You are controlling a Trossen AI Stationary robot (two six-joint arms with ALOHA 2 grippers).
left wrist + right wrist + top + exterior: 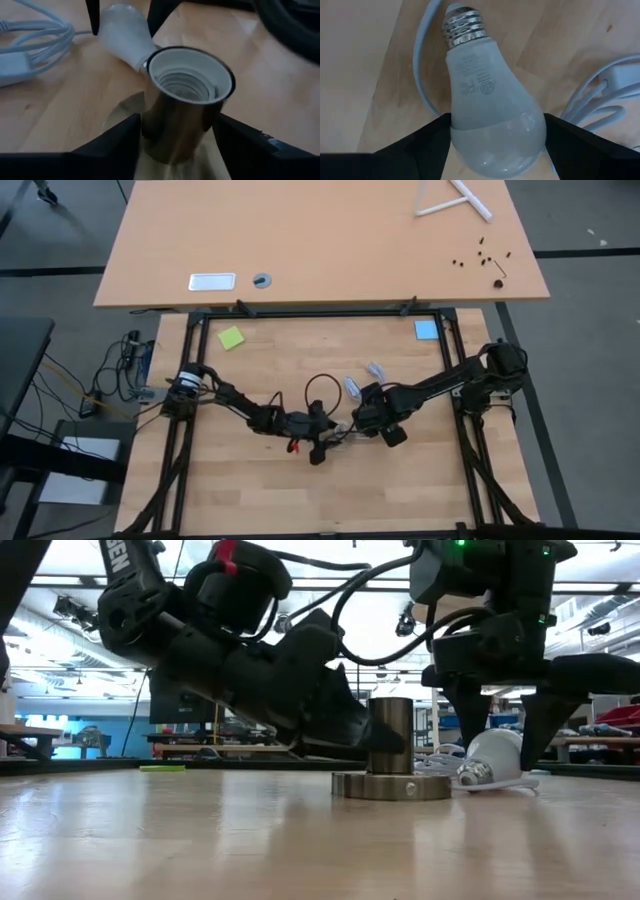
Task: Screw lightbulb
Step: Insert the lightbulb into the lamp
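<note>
The lightbulb [490, 100] is white and frosted. It lies on its side on the wooden table, and its metal screw end [464, 25] points toward the socket. The socket [187, 100] is a dark metal barrel with a white threaded inside, standing upright on a round disc base [390, 786]. My right gripper [495, 117] comes down over the bulb's round end [500, 755]. My left gripper [180, 125] reaches in low from the table's left, open, with one finger on each side of the socket's barrel. My right gripper pinches the bulb's widest, round part [457, 125] between its two fingers. The fingers [540, 730] come from above, pointing down, and lie across the bulb. The bulb rests on its side on the table. My left gripper: its fingers [117, 137] stand close against the barrel's two sides, and I cannot tell whether they touch it.
A white cord [600, 95] with a switch block [12, 65] lies looped on the table beside the bulb. A green note [231, 338] and a blue note [426, 330] sit at the far corners. A black frame [450, 350] borders the table.
</note>
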